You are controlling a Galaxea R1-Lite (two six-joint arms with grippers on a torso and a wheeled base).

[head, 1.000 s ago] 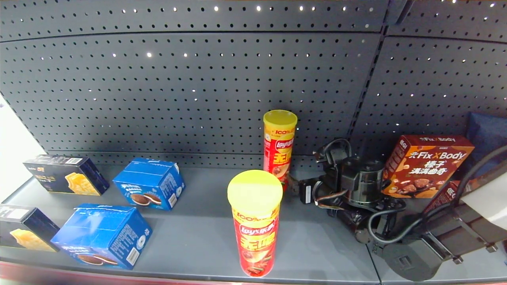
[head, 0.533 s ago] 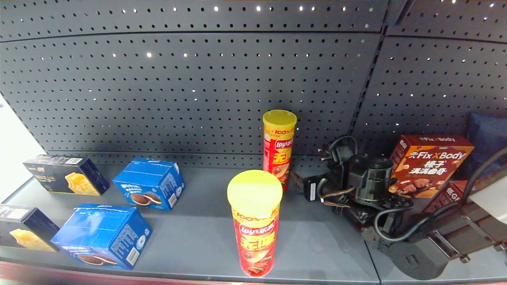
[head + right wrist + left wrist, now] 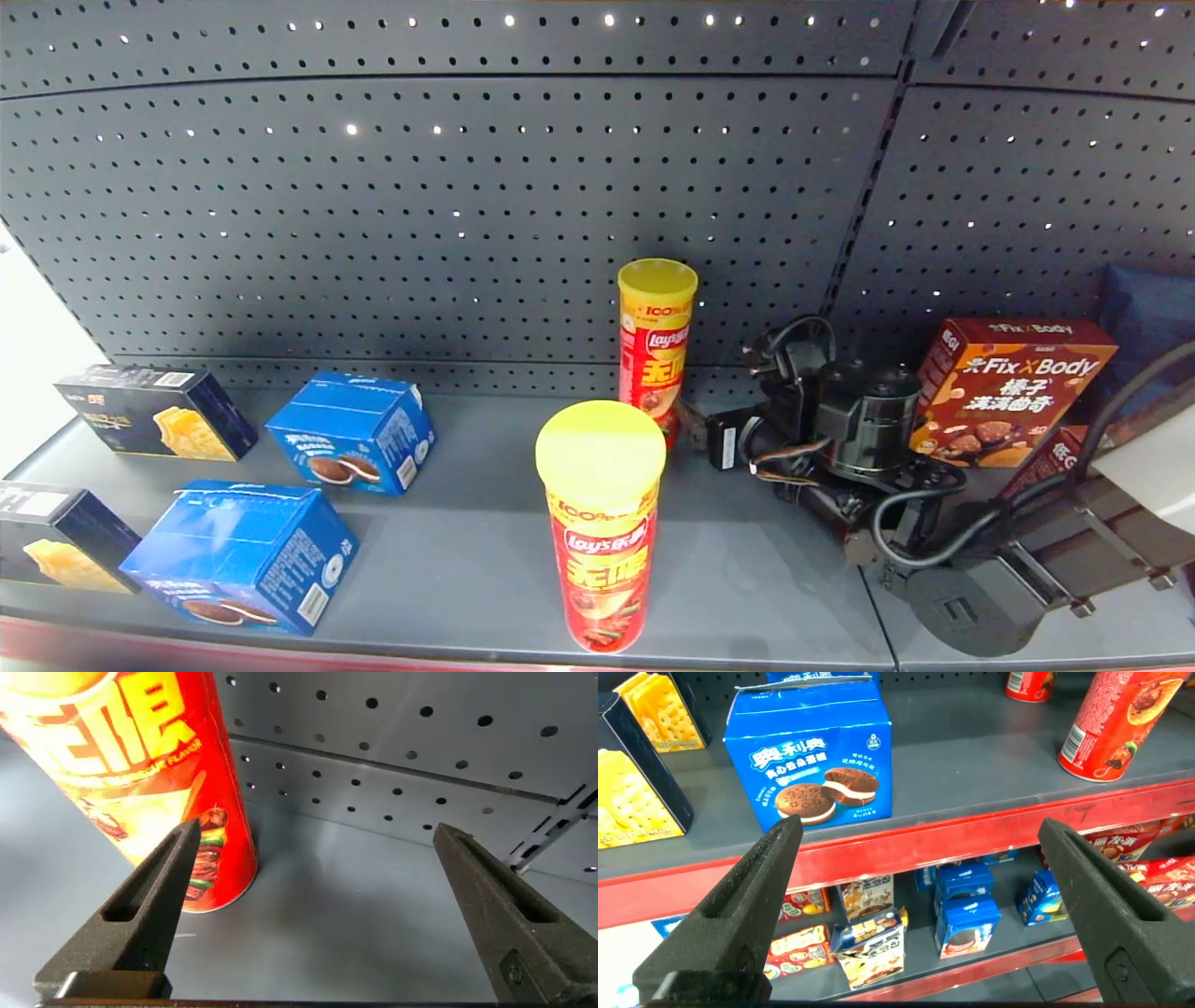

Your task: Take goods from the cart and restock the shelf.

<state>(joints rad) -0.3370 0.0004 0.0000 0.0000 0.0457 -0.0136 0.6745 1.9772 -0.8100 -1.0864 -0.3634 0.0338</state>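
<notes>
The front chip can (image 3: 602, 532) is red with a yellow lid, like the rear chip can (image 3: 656, 345), on a grey shelf (image 3: 448, 560) with dark grey hole-dotted pegboard (image 3: 420, 205); left of it are blue boxes (image 3: 350, 432) and navy-and-yellow boxes (image 3: 154, 411), right of it a red-brown box (image 3: 1008, 387).

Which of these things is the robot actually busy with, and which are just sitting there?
In the job: right tool, open beside the rear chip can; shelf.
Just sitting: front chip can, blue biscuit boxes, dark cracker boxes, brown snack box.

A shop: grey pegboard shelf (image 3: 467, 551) stocked with boxed biscuits (image 3: 353, 431) and crisp tubes (image 3: 602, 523).
</notes>
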